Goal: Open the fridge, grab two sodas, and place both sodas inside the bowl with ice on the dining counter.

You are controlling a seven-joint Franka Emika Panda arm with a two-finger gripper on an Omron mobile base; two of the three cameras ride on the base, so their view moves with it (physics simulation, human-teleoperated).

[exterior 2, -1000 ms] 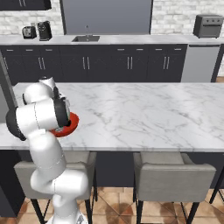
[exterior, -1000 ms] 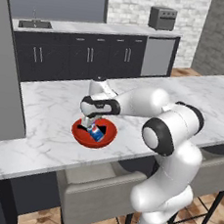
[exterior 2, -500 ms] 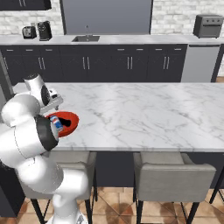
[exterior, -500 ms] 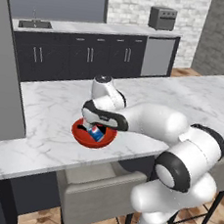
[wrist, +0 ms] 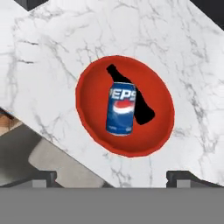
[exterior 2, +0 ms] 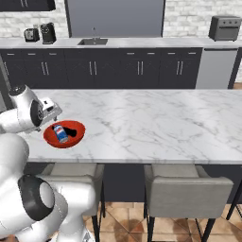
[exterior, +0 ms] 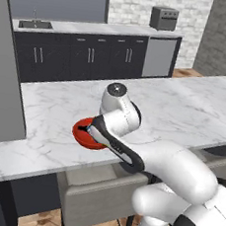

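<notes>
Sodas lay in the red bowl (wrist: 92, 111) on the dining counter (exterior 2: 156, 123) as the gripper (wrist: 111, 177) hung open above them.

Seen from the hand, the gripper's two dark fingertips (wrist: 43, 177) stood wide apart with nothing between them, and the bowl sat directly ahead of them on the white marble. Inside the bowl, the blue soda can (wrist: 120, 109) lay on its side just left of centre, and the dark bottle-shaped soda (wrist: 142, 109) lay touching it on the right. In the right base view, the white arm's wrist (exterior 2: 28, 111) hovered just to the left of the bowl. Far behind the gripper ran a dark-cabinet worktop (exterior 2: 123, 42) with a sink (exterior 2: 93, 41); a grey stool (exterior 2: 186, 182) stood under the counter's near edge.
</notes>
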